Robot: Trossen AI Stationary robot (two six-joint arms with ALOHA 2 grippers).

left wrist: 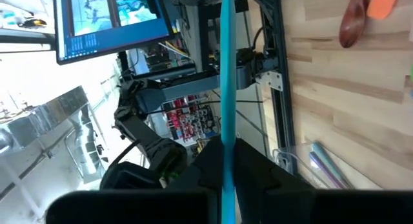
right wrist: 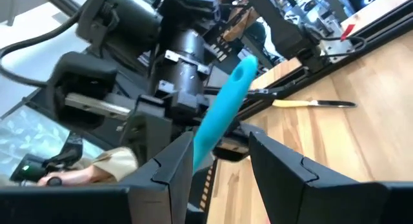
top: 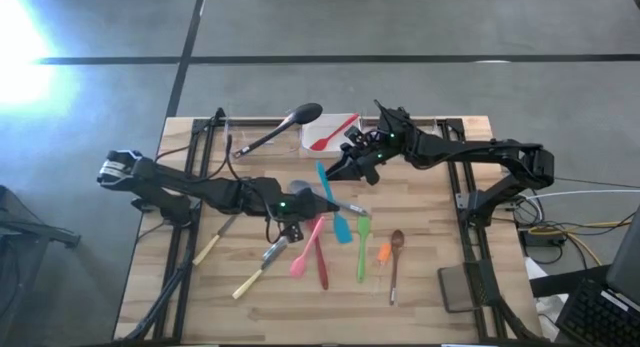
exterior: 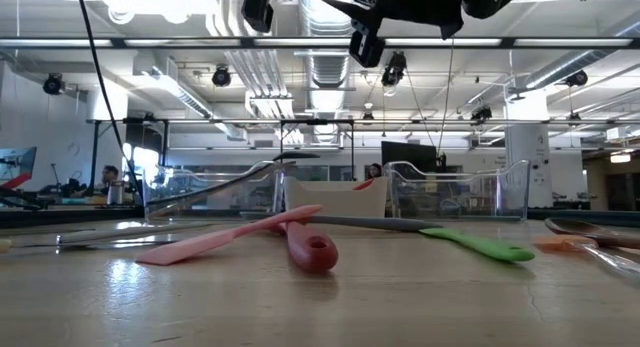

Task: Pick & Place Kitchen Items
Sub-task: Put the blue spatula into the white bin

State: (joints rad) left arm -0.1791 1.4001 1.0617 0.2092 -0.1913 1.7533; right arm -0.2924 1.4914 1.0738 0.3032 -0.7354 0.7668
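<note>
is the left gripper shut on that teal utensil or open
Shut on it: the left gripper has its fingers pressed against the teal utensil, which sticks straight out from between them.

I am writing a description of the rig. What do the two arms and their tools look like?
Both arms are dark, jointed and bulky. The left arm has a pale end piece and a small green light; the right arm also shows one. The right tool has flat, angular black fingers.

The wooden tabletop point(top: 430, 277) stands on a grey concrete floor point(top: 400, 27); behind, exposed ceiling ducts point(exterior: 330, 7), hanging lamps point(exterior: 52, 84); a monitor point(left wrist: 110, 20) glows.
</note>
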